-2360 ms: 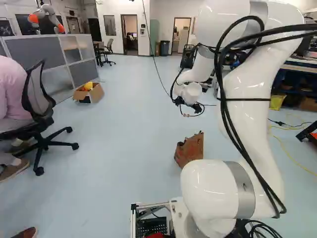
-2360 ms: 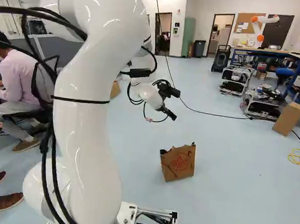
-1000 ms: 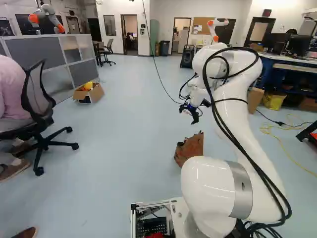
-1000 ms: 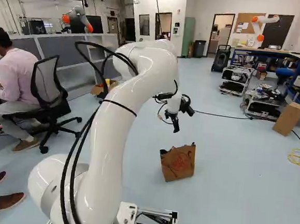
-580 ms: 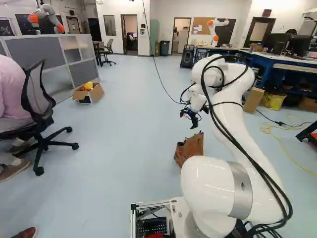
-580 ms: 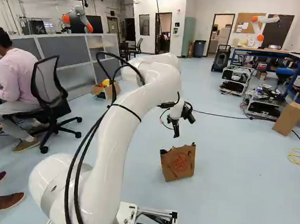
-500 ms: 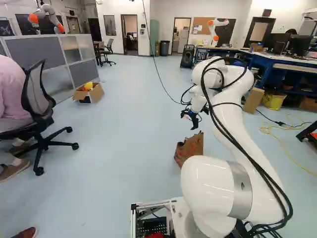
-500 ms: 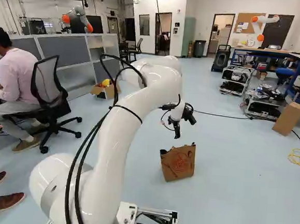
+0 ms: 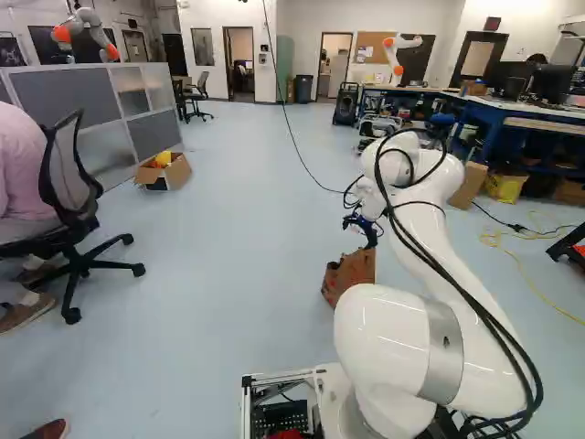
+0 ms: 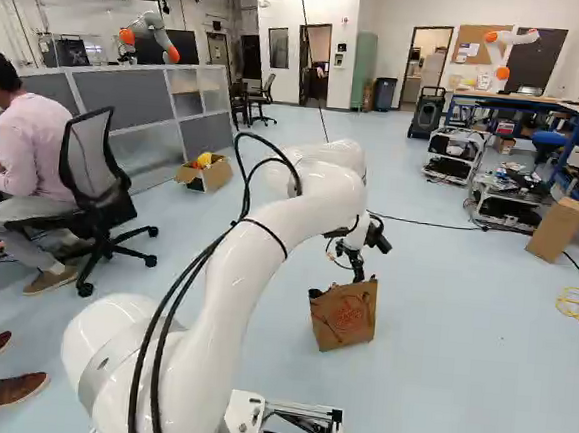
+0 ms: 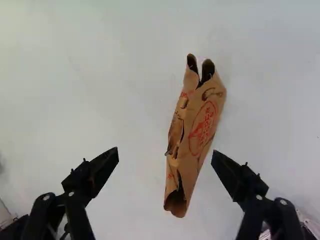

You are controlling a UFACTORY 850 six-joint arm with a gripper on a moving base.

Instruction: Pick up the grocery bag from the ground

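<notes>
In the right base view my gripper (image 10: 357, 270) points down at the top edge of the brown paper grocery bag (image 10: 344, 317). The bag stands on the floor with a red print on its side. The left base view shows the same bag (image 9: 349, 276), partly hidden behind my arm's lower part. From the wrist, the gripper (image 11: 165, 151) has its two black fingers spread wide. Below and ahead of them is the bag (image 11: 202, 122), seen from above as a narrow, crumpled shape. Its near end lies between the fingers' lines, closer to one finger; neither touches it.
A cardboard box (image 10: 205, 173) with yellow things sits by the grey partition (image 10: 139, 150). An office chair (image 10: 96, 186) with a seated person is left of my arm. Wheeled frames (image 10: 512, 199) and a leaning carton (image 10: 559, 230) stand beyond the bag. Another robot (image 10: 498, 54) is farther back.
My arm has reached lower and farther ahead, bringing the gripper down from above the bag to near its top edge. The bag and the base have stayed where they were.
</notes>
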